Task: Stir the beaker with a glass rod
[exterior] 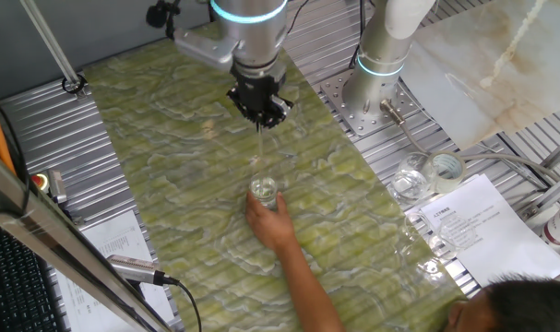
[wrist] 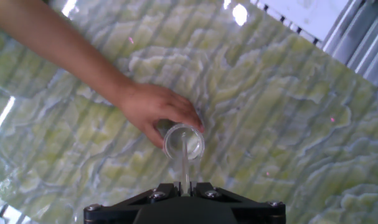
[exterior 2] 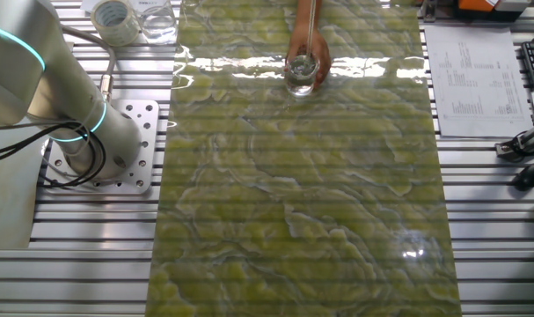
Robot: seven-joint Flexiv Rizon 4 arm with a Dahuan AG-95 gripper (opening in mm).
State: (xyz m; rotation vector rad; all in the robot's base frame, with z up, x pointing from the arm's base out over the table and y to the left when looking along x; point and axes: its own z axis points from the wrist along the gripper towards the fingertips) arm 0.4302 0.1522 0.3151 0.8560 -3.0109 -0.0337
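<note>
A small clear glass beaker (exterior: 264, 192) stands on the green marbled mat, steadied by a person's hand (exterior: 272, 224). My gripper (exterior: 258, 112) hangs above it, shut on the top of the thin glass rod (exterior: 259, 148), whose lower end dips into the beaker. In the hand view the glass rod (wrist: 185, 158) runs from between my fingers down into the beaker (wrist: 183, 141), and the hand (wrist: 152, 110) wraps its far side. The other fixed view shows the beaker (exterior 2: 301, 72) near the top edge with the rod (exterior 2: 312, 26) above it.
The person's forearm (exterior: 309, 286) stretches across the near part of the mat. Larger glass jars (exterior: 411, 181) and a tape roll (exterior: 445, 168) sit to the right on the metal table, beside printed sheets (exterior: 478, 226). The arm's base (exterior: 370, 88) stands at the back right.
</note>
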